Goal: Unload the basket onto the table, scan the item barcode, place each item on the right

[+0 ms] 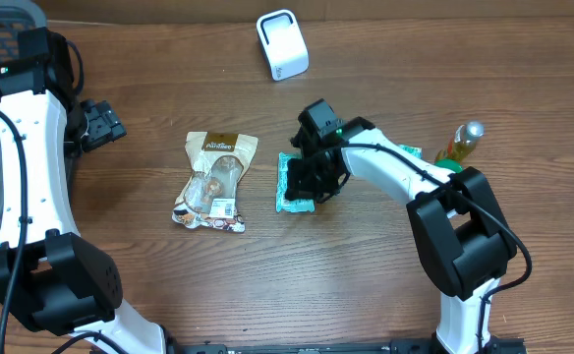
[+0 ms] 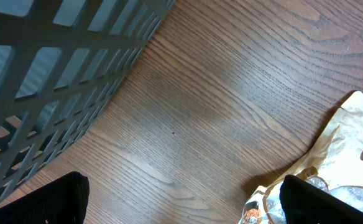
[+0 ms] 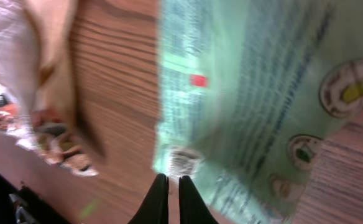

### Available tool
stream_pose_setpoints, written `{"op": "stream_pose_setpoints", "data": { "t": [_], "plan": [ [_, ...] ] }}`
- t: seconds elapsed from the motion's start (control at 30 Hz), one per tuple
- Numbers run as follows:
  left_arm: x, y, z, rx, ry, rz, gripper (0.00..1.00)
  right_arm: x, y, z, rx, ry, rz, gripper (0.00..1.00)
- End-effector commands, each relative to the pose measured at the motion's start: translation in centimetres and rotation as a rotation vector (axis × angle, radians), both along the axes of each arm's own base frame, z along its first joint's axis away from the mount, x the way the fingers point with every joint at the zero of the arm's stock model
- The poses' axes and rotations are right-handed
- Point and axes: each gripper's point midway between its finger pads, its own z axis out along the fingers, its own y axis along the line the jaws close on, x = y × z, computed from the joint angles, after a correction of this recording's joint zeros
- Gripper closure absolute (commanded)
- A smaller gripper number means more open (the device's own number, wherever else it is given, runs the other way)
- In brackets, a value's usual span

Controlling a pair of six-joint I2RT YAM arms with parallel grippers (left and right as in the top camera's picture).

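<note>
Table (image 1: 366, 285): wood, 1 surface carrying all items.
Arms: 2, 1 per side; 2 grippers.
Left gripper (image 1: 103, 124): released, fingers spread wide and holding nothing; hangs over bare wood at the table's left, between the basket and the tan pouch.
Right gripper (image 3: 169, 186): clenched, fingers pressed together; tips sit at the edge of the green packet. Can't tell if the film is pinched btw them, pic is blurred.
Green packet (image 1: 293, 185): 1, flat on the table near centre, partly under the right gripper. Print too blurred to read in the right wrist view.
Tan pouch (image 1: 216, 177): 1, flat, just left of the green packet, not touching it. Clear window in its front, small white label near its lower end; label too small to read.
Scanner (image 1: 282, 44): 1, white, at the table's far edge, well apart from both packs.
Bottle (image 1: 461, 143): 1, silver cap, yellow-green body, right of the right arm.
Basket (image 1: 7, 25): 1, grey lattice, far left corner.
</note>
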Motion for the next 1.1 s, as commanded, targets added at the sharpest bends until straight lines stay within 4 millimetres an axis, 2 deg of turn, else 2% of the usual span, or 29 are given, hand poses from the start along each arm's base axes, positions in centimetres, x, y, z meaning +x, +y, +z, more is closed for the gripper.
{"op": "stream_pose_setpoints", "data": {
  "t": [0.0, 0.27, 0.6, 0.73, 0.8, 0.9, 1.03, 1.07],
  "plan": [
    [0.4, 0.3, 0.2, 0.017, 0.000, -0.018, 0.01, 1.9, 0.1, 4.5, 0.031, -0.124, 0.007, 0.96],
    [0.4, 0.3, 0.2, 0.017, 0.000, -0.018, 0.01, 0.5, -2.9, 2.7, -0.136, -0.078, -0.010, 0.95],
    [0.4, 0.3, 0.2, 0.017, 0.000, -0.018, 0.01, -0.8, -3.0, -1.5, -0.156, -0.065, -0.045, 0.95],
    [0.4, 0.3, 0.2, 0.017, 0.000, -0.018, 0.00, -1.3, -3.4, -2.5, -0.169, -0.049, -0.060, 0.96],
    [0.4, 0.3, 0.2, 0.017, 0.000, -0.018, 0.01, -0.9, -3.0, -2.0, -0.152, -0.058, -0.059, 0.96],
    [0.4, 0.3, 0.2, 0.017, 0.000, -0.018, 0.01, 0.0, -2.2, 0.0, -0.108, -0.081, -0.049, 0.93],
    [0.4, 0.3, 0.2, 0.017, 0.000, -0.018, 0.00, 2.5, -1.2, 4.8, -0.053, -0.214, -0.003, 0.83],
    [0.4, 0.3, 0.2, 0.017, 0.000, -0.018, 0.00, 3.3, -1.2, 6.0, -0.047, -0.254, -0.002, 0.78]
  ]
}}
